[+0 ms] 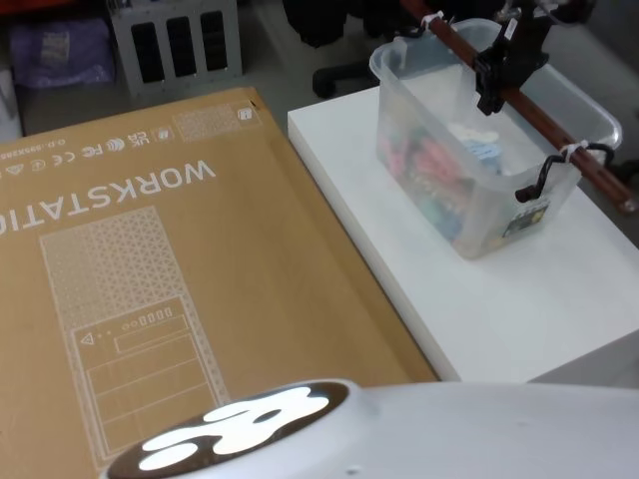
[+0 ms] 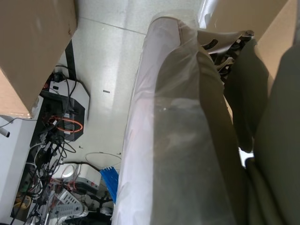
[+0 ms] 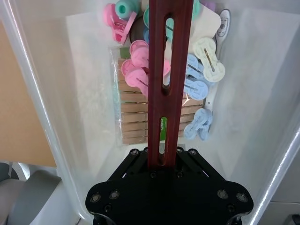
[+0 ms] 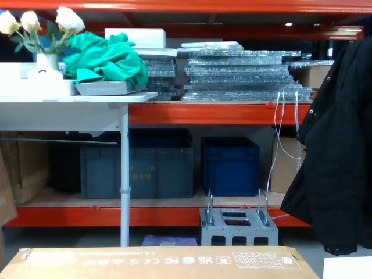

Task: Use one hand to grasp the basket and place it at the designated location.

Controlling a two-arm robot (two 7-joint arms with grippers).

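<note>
One basket (image 1: 469,200) on white table (image 1: 519,299), holding clothespins (image 3: 140,101); right gripper (image 1: 496,78) clamps handle (image 3: 165,70).

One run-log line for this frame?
right hand: shut on handle | basket: on white table | left hand: not in view

Orange shelving (image 4: 192,113) with dark blue crates (image 4: 229,165), a white table (image 4: 75,104), black coat (image 4: 334,168) at right
</note>
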